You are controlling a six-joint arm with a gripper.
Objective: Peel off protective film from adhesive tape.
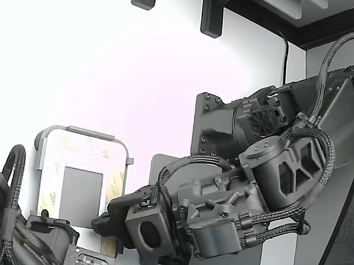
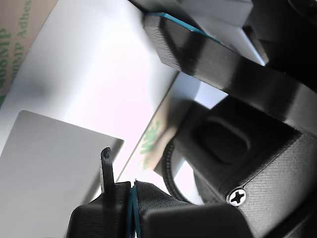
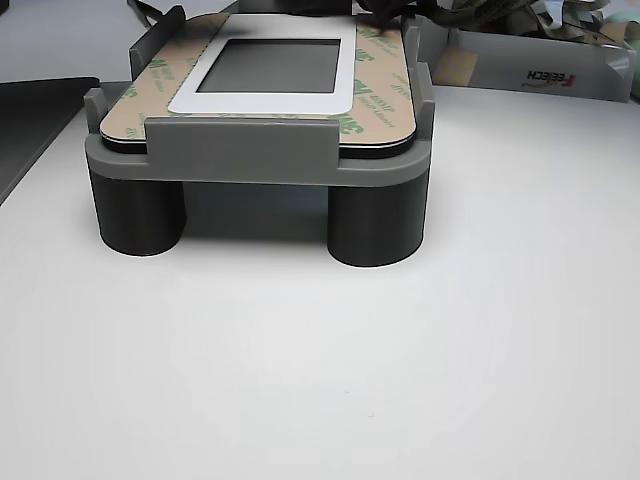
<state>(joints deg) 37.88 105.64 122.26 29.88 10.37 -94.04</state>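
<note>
Plate (image 3: 262,100) sitting in a grey holder (image 3: 240,150) on two dark round legs, up on the white surface (image 3: 320,350). White frame with a grey centre, and tan protective film (image 3: 385,95) with green logos lying flat along the long edges; same on the opposite edge in the other view. Adhesive tape itself not visible anywhere, presumably under the liner, can't tell. In the exterior view, same plate (image 1: 80,186) seen from above at that view's left, liner strip (image 1: 116,183) on its side nearest the arm. Big dark arm filling the exterior view's right, gripper (image 1: 102,223) down low just beside the holder's near corner. Wrist view mostly black housing, with one thin dark finger (image 2: 106,168) sticking up close to a tan film strip (image 2: 151,139) at the plate's edge; touching or not, can't tell. Spread or pressed together: can't tell either, though a second, thick finger with a teal edge is clear too, reaching in from the right. Cardboard box with red lettering (image 3: 530,70) behind the holder in the other view, crumpled strips inside it.
</note>
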